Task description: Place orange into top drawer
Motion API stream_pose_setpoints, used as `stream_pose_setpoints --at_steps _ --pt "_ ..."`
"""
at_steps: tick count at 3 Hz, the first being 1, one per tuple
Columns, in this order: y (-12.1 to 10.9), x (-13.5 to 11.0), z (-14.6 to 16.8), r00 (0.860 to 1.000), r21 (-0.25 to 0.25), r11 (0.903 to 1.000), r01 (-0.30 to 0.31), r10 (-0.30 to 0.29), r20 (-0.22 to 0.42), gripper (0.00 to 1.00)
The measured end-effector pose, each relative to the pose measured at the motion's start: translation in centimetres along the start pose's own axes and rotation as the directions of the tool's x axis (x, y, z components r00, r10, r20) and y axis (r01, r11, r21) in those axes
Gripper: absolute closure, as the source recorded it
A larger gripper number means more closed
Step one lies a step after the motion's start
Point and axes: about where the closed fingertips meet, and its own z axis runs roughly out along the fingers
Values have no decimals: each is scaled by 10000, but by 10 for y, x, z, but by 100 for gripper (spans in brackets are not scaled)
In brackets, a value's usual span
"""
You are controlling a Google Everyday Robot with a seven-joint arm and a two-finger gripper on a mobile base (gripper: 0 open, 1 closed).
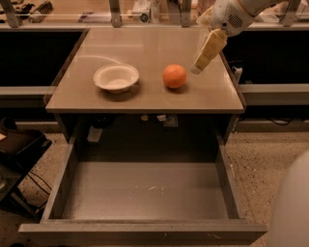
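orange (174, 76): on tabletop (145, 48)
gripper (197, 66): just right of orange (open)
top drawer (145, 193): pulled open

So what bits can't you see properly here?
All in the camera view:
The arm behind the gripper, which hangs just right of the orange: cut off by the top edge.
The small things under the tabletop: too dark to name.
The white shape at bottom right: cut off by the edge.
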Motion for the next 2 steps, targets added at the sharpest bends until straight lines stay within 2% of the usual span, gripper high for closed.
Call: stream_pose_setpoints --at_steps 1,2 --pt "-33 1 33 9997 -70 10000 -34 36 252 0" --pt "-43 13 71 9999 -512 9987 -76 80 76 0"
